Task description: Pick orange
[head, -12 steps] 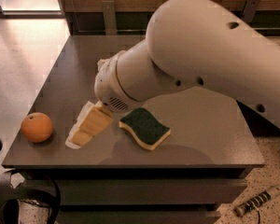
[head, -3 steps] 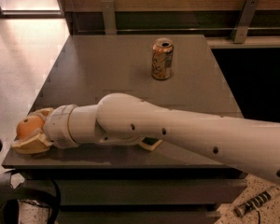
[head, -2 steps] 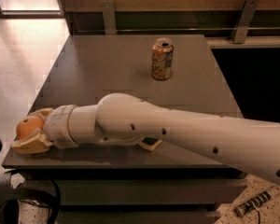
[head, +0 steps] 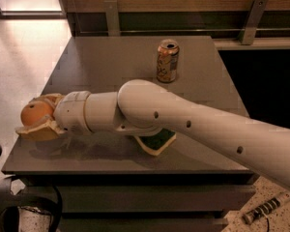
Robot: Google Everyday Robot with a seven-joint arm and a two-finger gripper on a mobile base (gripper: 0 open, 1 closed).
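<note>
Glossy orange skin, round form: the orange (head: pixel 35 113) sits at middle left of the frame, at the desk (head: pixel 101 62) edge, clasped between the end effector (head: pixel 40 115) fingers (head: pixel 38 131).

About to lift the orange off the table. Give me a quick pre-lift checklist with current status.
1. The gripper is at the table's front-left corner, jaws either side of the orange: ok.
2. Jaws shut on the orange: ok. How firm the grip is: cannot tell.
3. Orange resting on the table: cannot tell.
4. The soda can is upright, apart from the arm: ok.
5. The sponge is partly hidden under the arm; contact: cannot tell.
</note>
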